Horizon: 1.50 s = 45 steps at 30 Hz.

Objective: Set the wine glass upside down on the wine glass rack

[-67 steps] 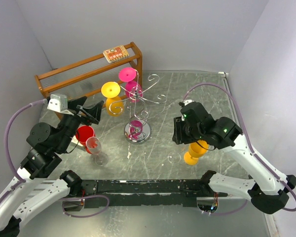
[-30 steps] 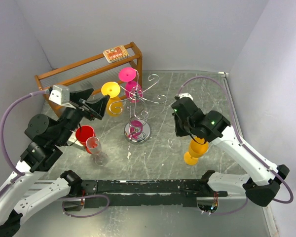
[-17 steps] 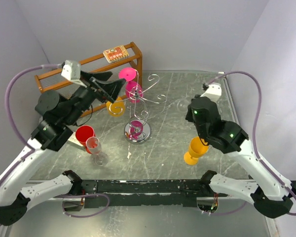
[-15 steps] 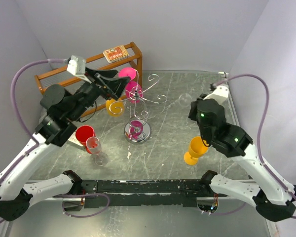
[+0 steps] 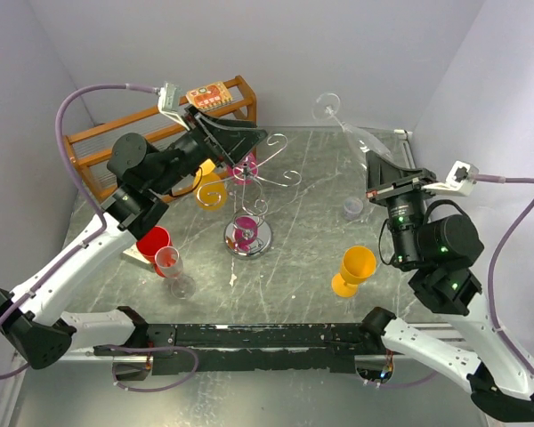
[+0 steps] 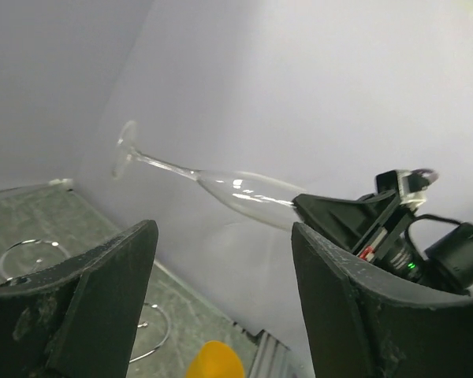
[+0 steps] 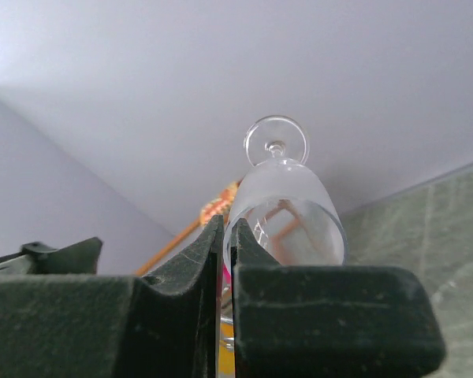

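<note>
clear wine glass [image 5: 367, 145] in right jaws

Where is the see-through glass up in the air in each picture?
Top external: clear wine glass, top middle, foot pointing up-left.
Left wrist: across the middle, foot at left.
Right wrist: centre, just above the right pincer.
Shared landmark: that right pincer, shut on its bowl.

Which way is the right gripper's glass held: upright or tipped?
Tipped: the glass slants, rim in the right gripper, foot raised outward.
</note>
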Each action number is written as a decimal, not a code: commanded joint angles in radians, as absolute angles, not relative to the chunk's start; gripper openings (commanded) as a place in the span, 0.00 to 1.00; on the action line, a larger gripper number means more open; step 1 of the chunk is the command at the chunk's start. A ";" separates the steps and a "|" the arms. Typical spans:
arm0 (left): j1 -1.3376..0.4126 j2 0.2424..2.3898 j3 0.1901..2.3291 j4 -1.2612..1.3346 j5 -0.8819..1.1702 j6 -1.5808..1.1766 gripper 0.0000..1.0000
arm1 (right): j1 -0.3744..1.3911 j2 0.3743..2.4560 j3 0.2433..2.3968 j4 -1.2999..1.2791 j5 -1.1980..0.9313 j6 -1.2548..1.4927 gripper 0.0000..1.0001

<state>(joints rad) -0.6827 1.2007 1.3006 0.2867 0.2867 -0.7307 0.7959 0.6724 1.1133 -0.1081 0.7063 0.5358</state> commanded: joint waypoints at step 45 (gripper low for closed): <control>-0.738 1.401 1.343 0.620 0.083 -1.165 0.44 | 0.794 0.745 0.893 0.414 0.303 0.884 0.00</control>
